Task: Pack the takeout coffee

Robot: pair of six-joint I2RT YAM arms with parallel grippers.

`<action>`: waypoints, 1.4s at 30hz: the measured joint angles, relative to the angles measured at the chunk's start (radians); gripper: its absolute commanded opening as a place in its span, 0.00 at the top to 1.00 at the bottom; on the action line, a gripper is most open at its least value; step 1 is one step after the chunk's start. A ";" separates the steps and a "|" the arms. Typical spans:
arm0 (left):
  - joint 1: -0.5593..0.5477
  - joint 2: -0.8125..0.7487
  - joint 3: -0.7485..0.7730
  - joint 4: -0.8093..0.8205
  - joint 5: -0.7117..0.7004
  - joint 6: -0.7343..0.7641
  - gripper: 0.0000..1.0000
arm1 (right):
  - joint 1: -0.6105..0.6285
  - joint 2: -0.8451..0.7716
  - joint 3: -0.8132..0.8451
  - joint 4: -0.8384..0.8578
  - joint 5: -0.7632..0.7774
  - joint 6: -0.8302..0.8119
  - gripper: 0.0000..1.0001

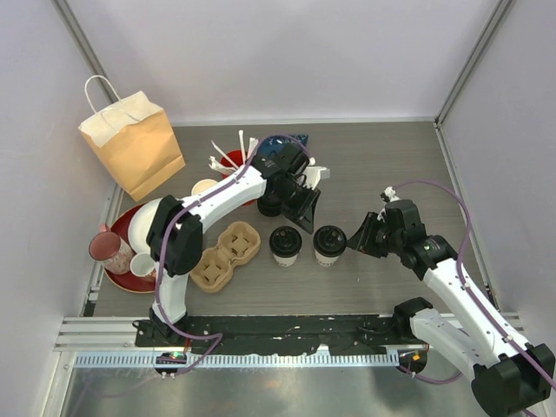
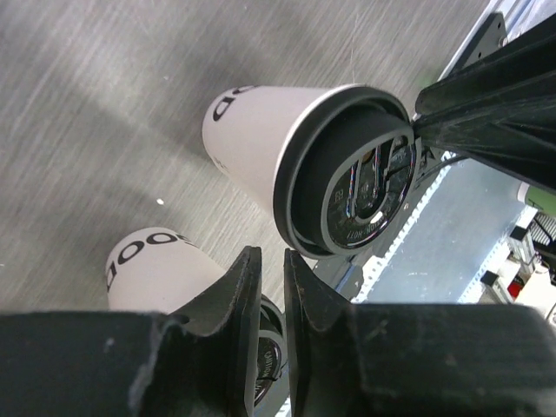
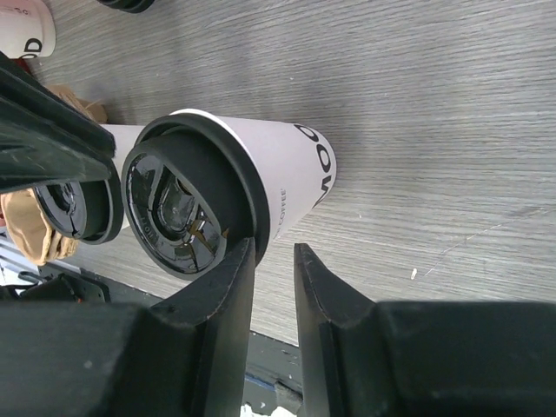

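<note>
**Position.** Both takeout coffees stand upright near the middle of the surface. Overhead they are just beside one another, with a slim gap between them.
- The left coffee cup has no hand on it; the left hand is above the gap between the cups.
- The right coffee cup has the right hand on it from its 3 o'clock.

**Hands.** Each hand is narrow. The right hand's fingertips are against the outside of the right cup's black sip lid. Neither hand is pinching a cup.

**Progress.** Neither cup is packed. The pulp cup carrier lies at 9 o'clock of the left coffee cup. The brown paper bag stands off at the far 10 o'clock corner.

**Risks, in our judgement.**
- A rim pinch would bear on a press-fit lid. A lift could peel the lid loose or crease the paper wall, and any contents would spill.
- Held at one edge, a cup is likely to hang tilted. Its base could then catch a well's lip instead of seating.
- The two hands work close together. If both rise at once, one could knock the other's cup.
- The carrier looks light and nothing restrains it. A cup pressed in at an angle could shove it sideways.
</note>
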State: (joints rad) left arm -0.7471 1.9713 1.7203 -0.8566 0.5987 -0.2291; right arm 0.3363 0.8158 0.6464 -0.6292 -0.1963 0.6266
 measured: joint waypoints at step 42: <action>-0.026 0.018 -0.079 0.082 0.064 -0.060 1.00 | -0.006 -0.024 -0.084 0.113 -0.048 0.036 0.90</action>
State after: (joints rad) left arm -0.7727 1.9896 1.6409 -0.7742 0.6628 -0.2893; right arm 0.3305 0.7918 0.5621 -0.5163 -0.2443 0.6624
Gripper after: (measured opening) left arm 0.068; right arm 0.120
